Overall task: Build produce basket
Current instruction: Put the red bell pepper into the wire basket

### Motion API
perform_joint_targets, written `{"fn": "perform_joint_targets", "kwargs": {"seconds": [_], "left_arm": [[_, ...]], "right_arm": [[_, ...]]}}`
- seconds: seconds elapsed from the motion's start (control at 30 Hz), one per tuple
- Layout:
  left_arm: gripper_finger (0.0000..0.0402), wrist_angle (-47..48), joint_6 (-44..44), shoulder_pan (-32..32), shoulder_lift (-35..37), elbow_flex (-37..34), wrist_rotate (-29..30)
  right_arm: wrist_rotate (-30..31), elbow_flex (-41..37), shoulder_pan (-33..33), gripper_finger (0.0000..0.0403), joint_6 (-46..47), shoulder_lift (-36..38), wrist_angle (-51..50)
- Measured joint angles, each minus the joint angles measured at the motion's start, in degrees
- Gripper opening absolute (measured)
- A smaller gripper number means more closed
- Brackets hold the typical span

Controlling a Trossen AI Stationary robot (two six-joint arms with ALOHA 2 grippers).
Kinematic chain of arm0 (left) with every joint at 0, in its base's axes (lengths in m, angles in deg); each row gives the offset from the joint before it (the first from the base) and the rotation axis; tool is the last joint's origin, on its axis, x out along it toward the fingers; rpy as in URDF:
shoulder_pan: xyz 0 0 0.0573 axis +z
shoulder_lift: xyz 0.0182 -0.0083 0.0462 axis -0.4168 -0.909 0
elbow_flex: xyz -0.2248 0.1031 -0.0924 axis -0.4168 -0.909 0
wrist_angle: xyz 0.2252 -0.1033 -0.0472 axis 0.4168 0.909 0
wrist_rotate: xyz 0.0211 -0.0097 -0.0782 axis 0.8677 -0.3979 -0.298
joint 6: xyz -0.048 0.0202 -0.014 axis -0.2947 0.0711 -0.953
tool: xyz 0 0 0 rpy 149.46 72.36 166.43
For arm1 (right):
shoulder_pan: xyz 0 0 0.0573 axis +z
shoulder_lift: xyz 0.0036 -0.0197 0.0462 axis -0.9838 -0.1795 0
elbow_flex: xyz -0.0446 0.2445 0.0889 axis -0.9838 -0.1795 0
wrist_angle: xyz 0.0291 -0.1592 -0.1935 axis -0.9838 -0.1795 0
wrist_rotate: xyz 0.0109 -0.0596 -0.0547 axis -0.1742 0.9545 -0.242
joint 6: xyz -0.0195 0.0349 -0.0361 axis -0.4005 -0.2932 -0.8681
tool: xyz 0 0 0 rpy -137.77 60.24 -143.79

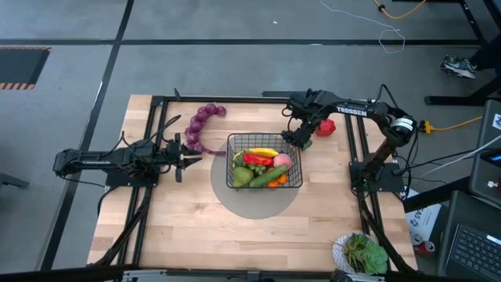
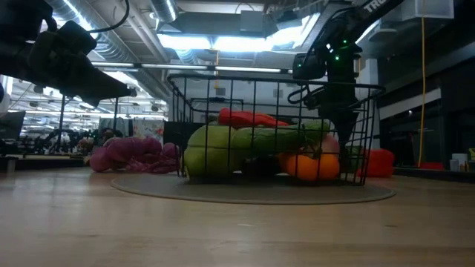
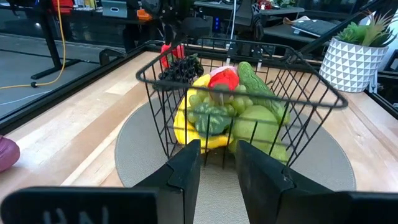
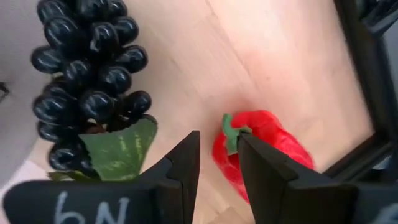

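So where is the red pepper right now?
In the high view the red pepper lies on the table outside the basket, off its far right corner, next to the right gripper.

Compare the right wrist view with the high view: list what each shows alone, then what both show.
Right wrist view only: the dark grapes with their green leaf, close beside the right tool, whose fingers stand slightly apart above the red pepper.

High view only: the basket of produce, the purple grape string, the left tool waiting beside the basket, and the leafy plant.

Both: the red pepper, the right tool, the wooden table.
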Motion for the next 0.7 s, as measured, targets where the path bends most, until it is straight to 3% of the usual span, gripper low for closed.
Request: {"fn": "perform_joint_targets", "kwargs": {"seconds": [0.47, 0.7], "left_arm": [[0.0096, 0.0, 0.0, 0.0, 0.0, 0.0, 0.0], [0.0096, 0.0, 0.0, 0.0, 0.0, 0.0, 0.0]], "right_arm": [[-2.6, 0.0, 0.4, 0.0110, 1.0, 1.2, -1.1], [7.1, 5.1, 0.4, 0.0110, -6.1, 2.7, -12.9]]}}
